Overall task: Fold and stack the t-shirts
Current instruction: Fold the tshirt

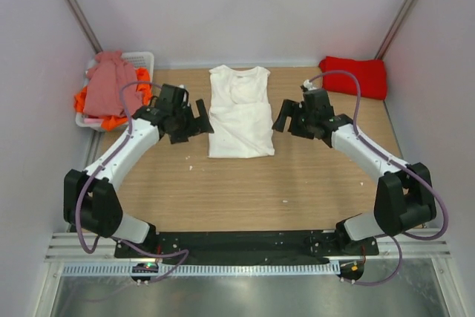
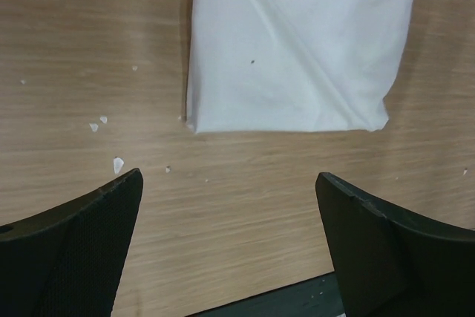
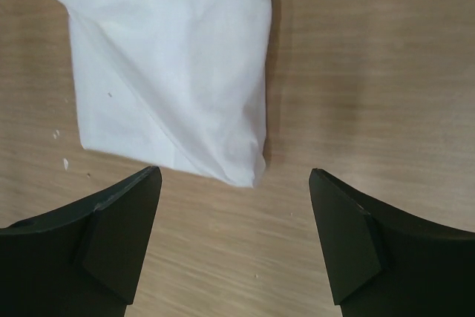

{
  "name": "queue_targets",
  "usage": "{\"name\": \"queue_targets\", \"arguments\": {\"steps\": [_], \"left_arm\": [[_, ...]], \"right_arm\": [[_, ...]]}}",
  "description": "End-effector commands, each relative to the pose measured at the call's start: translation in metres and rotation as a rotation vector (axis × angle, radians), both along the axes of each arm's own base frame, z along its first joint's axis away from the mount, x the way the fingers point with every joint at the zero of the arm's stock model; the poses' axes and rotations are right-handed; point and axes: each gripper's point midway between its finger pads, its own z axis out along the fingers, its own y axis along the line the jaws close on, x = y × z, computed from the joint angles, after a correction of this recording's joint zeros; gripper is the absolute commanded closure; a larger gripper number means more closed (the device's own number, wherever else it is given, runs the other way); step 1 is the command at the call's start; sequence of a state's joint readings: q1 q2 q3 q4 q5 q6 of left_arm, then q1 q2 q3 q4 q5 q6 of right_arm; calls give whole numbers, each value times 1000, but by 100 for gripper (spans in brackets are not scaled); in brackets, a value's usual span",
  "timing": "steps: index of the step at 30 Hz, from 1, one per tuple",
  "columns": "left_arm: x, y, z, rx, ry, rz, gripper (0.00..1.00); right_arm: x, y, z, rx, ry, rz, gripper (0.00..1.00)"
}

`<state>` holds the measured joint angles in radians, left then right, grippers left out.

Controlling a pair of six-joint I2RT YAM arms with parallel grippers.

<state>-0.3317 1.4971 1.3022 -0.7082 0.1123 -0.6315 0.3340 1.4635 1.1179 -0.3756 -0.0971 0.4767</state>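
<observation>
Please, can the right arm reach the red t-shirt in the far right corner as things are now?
Probably yes. The right arm's fingers are open and empty beside the white t-shirt, and only bare table lies between them and the red t-shirt, which nothing covers.

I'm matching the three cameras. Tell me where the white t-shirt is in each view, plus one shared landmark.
Top external: white t-shirt in the centre, between left gripper and right gripper.
Left wrist: white t-shirt top centre-right.
Right wrist: white t-shirt top left.
Shared landmark: the wooden table around it.
</observation>
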Motion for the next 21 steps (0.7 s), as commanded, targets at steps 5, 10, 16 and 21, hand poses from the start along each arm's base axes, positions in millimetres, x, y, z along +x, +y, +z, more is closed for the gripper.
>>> {"name": "queue_targets", "arguments": {"steps": [5,10,16,21], "left_arm": [[-45,-2,-69,-28,26,6,0],[-51,-7,-96,-63,59,11,0],[-46,-14,-116,-83,80,23,2],[-38,-17,-126,-88,77,34,6]], "right_arm": [[-51,19,-63,148,108,63,13],[-61,25,-81,171,140,80,13],[-58,32,-96,167,163,84,15],[-49,37,-108,160,178,89,25]]}}
